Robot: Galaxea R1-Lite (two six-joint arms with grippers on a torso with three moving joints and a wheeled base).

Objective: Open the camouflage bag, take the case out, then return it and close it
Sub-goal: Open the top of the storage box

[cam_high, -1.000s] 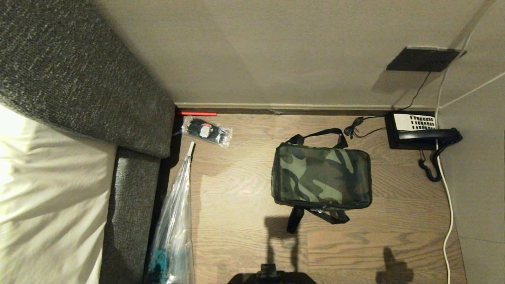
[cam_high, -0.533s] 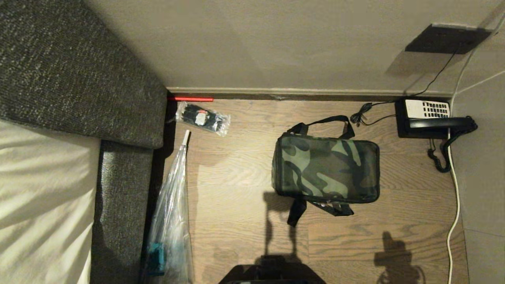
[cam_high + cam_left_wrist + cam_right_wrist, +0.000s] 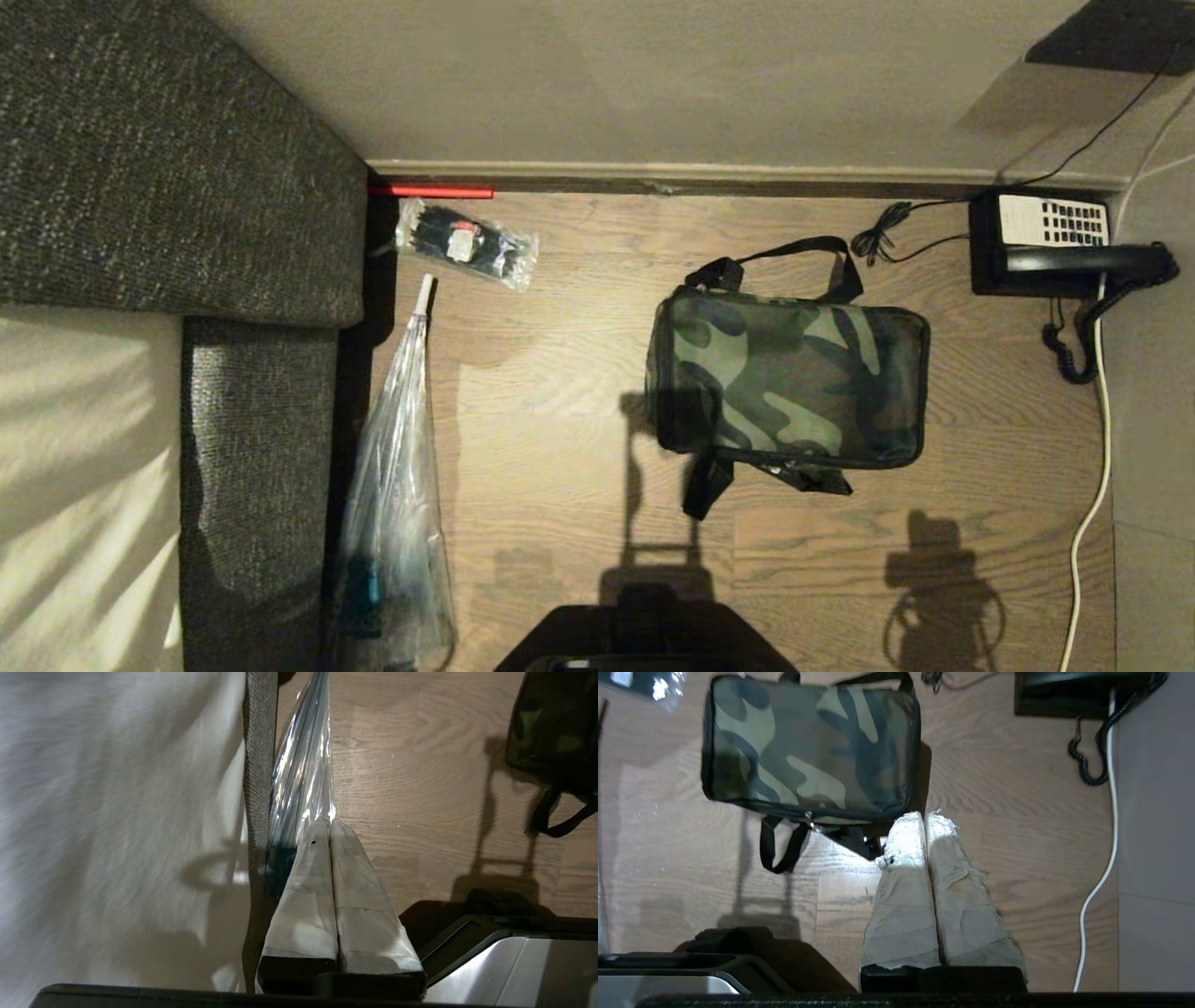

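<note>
The camouflage bag lies zipped shut on the wooden floor, its black straps trailing at the front and back; it also fills the upper part of the right wrist view. The case is hidden. My right gripper hangs shut and empty above the floor, just off the bag's near right corner. My left gripper is shut and empty too, hovering over the clear folded umbrella beside the sofa. Neither gripper shows in the head view.
A grey sofa with a pale cushion fills the left. A clear folded umbrella and a small plastic packet lie beside it. A black desk telephone with cords sits at the back right by the wall.
The whole head view has shifted: the camera has tipped down and nearer, so bag, telephone and wall base sit higher and larger. The things themselves have not moved.
</note>
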